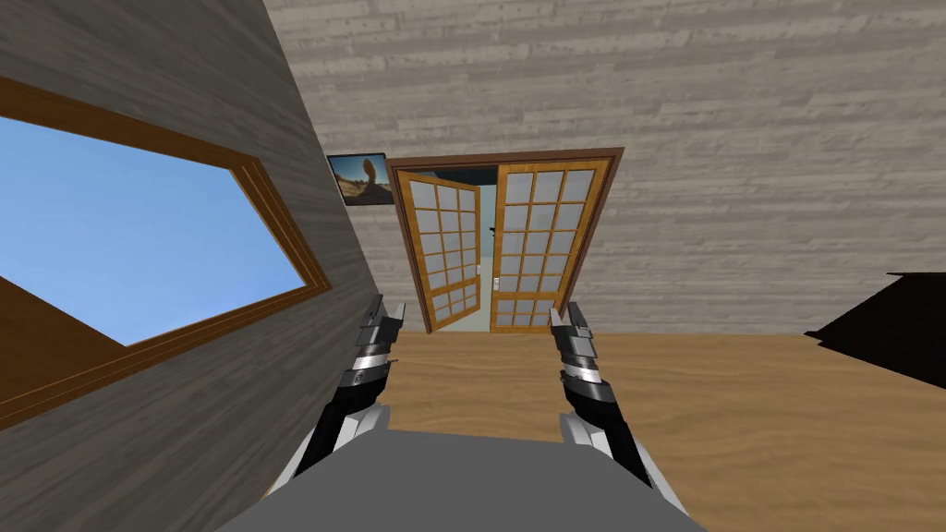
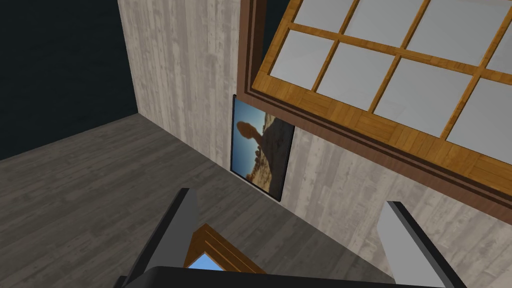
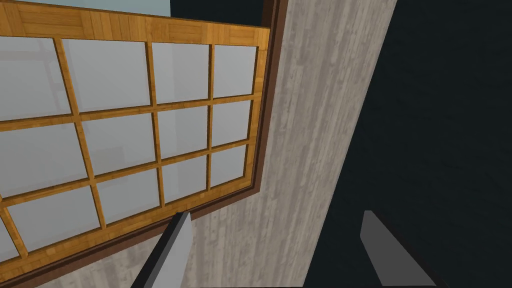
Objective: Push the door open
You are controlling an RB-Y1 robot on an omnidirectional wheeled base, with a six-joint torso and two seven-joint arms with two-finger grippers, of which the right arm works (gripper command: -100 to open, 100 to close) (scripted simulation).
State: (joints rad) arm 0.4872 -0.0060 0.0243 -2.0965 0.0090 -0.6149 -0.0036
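The floor (image 1: 739,416) is light brown wood grain and runs flat from the robot to the back wall (image 1: 739,139), which is pale grey planking. A darker grey plank wall (image 1: 185,434) stands close along the robot's left side and carries a brown-framed window (image 1: 139,240) showing blue sky. The double door (image 1: 505,157) is set in the back wall, straight ahead and well apart from both grippers; it has a dark brown frame and two orange-brown wooden leaves with grids of grey panes. The left leaf (image 1: 445,249) stands ajar, turned out of the frame's plane. The right leaf (image 1: 540,249) lies flush in the frame. A narrow gap between the leaves shows a pale wall beyond. A framed picture (image 1: 358,178) of a rock formation hangs on the back wall just beside the frame's left jamb, at the corner with the left wall. The left gripper (image 1: 383,314) is raised near the left wall, fingers (image 2: 170,240) spread apart and holding nothing. The right gripper (image 1: 568,319) is raised over bare floor, fingers (image 3: 172,250) likewise apart and empty. Floor lies bare between the grippers and the door. A black area (image 1: 887,323) cuts into the floor at the far right.
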